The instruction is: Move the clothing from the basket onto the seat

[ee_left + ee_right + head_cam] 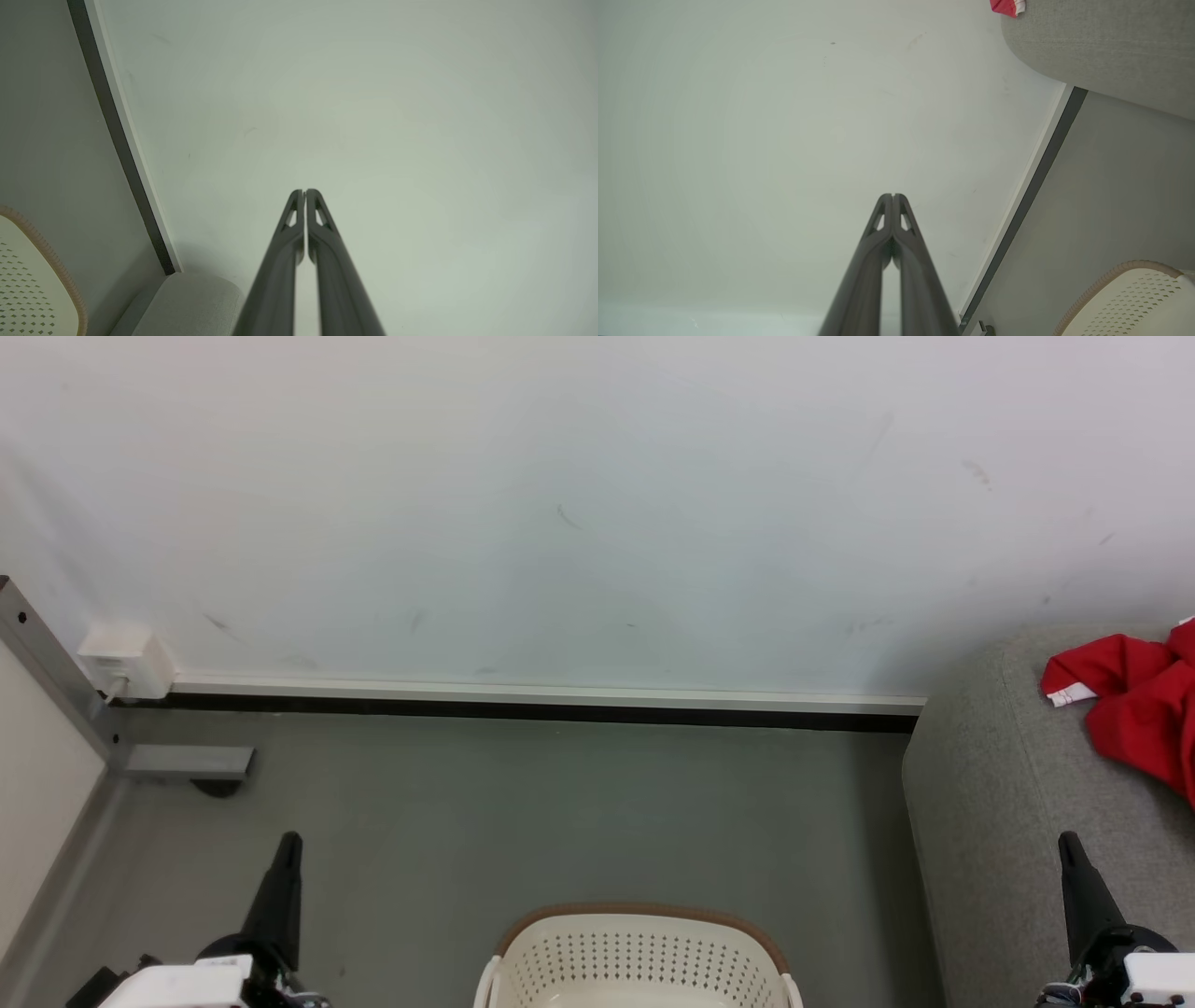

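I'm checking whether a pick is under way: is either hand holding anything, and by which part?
Nothing is held. The left hand and right hand are both shut and empty; the clothing lies on the seat.

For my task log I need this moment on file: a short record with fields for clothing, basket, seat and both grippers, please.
seat: grey sofa at the right, beside the wall
clothing: red, lying crumpled on the seat
left gripper: shut, empty
right gripper: shut, empty
basket: on the floor between the grippers; bottom out of frame
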Tool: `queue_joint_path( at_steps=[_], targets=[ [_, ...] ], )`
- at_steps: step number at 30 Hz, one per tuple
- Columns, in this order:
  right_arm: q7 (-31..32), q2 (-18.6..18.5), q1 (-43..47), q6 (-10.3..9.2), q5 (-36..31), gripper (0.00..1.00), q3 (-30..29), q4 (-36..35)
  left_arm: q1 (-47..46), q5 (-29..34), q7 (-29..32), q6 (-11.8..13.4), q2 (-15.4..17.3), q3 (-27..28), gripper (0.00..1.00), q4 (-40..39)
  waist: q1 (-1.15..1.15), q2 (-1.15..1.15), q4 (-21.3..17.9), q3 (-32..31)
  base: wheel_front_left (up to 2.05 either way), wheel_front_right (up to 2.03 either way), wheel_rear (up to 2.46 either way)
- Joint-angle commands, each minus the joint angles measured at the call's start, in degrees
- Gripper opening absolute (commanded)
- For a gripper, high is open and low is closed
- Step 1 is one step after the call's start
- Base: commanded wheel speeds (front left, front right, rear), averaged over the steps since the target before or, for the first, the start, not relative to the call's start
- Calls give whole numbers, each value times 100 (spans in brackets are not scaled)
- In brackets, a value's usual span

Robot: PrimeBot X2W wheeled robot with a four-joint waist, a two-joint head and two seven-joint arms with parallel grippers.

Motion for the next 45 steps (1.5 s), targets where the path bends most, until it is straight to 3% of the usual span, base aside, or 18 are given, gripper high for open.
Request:
queue_joint_path(
  at_steps=[1,45],
  targets=[
    [16,-47,-83,-12,14,0,-22,13,-41,-84,24,-40,13,12,0,-23,0,0,0,0,0,0,0],
    [15,-47,-83,-12,14,0,-21,12,-41,-84,23,-41,13,10,0,-23,0,0,0,0,0,0,0]
  ],
)
